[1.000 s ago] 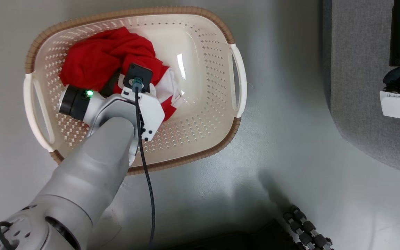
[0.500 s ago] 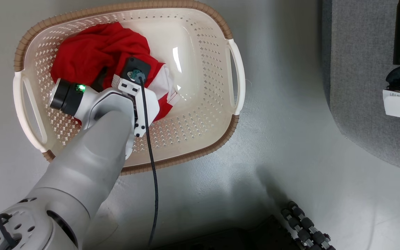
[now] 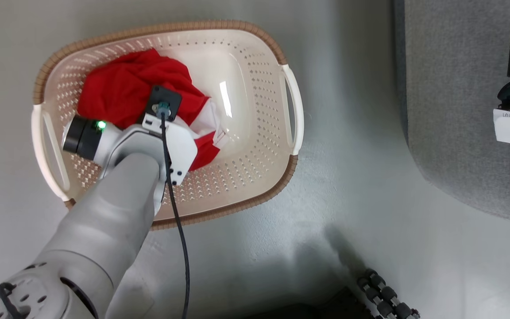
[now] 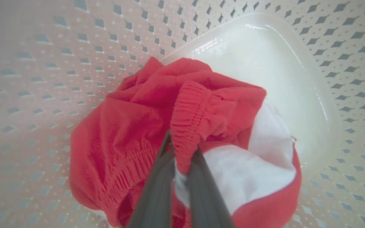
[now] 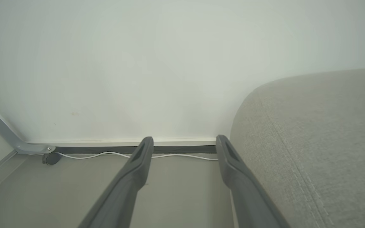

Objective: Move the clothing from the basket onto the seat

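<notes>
**Grip made, lift not begun**

The clothing [image 3: 117, 88], red with a white patch, lies bunched toward the far-left corner of the basket [image 3: 255, 75]. The left pincer [image 4: 182, 153] is pressed together, pinching a gathered red fold. The basket stands on the floor [image 3: 348, 155]. The seat [image 3: 450, 110] is well apart at the right, with no clothing on its visible part. The right pincer [image 5: 185, 145] is spread, beside the seat's edge. Judged: grasp done; lift, carry and release left.
</notes>
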You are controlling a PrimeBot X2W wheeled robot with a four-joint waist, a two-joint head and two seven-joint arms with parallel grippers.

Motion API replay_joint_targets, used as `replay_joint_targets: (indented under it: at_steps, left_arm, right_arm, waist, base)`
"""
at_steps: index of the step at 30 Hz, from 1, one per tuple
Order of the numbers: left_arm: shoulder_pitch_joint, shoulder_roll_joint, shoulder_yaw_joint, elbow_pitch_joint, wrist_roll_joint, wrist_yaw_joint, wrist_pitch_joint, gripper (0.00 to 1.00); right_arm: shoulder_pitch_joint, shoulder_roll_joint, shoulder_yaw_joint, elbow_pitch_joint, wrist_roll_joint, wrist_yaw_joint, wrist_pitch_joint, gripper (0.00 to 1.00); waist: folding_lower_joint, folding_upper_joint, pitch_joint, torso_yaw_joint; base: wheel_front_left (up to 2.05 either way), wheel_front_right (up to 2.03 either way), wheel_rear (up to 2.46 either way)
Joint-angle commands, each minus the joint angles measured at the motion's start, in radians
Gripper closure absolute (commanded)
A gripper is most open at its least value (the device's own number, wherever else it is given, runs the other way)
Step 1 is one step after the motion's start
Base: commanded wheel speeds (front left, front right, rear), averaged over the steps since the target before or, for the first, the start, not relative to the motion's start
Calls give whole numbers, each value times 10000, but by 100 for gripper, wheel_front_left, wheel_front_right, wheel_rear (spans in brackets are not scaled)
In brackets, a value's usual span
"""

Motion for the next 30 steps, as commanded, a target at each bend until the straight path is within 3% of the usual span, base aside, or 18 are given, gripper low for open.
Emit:
replay_joint_targets:
  at_steps: [1,10,20,30]
  left_arm:
    - [410,35,144,23,-158,-96,-203,100]
    - [1027,35,185,188,-552,-637,-1171,100]
    - [1883,35,225,-354,-921,-727,-1797,100]
    - [2935,35,1007,-2343,-487,-23,-1854,100]
  right_arm:
    - [439,-133,48,-139,9,12,-59,0]
    - [775,-184,186,224,-39,12,-59,0]
    - [1128,-294,432,618,-224,12,-59,0]
    - [1739,-244,548,1164,-482,12,-59,0]
  waist:
    - [0,0,-324,58]
    - [0,0,-1459,253]
    - [0,0,-2793,583]
    - [0,0,-4355,1046]
  base:
    - [0,0,0]
    - [0,0,0]
    - [0,0,0]
    - [0,0,0]
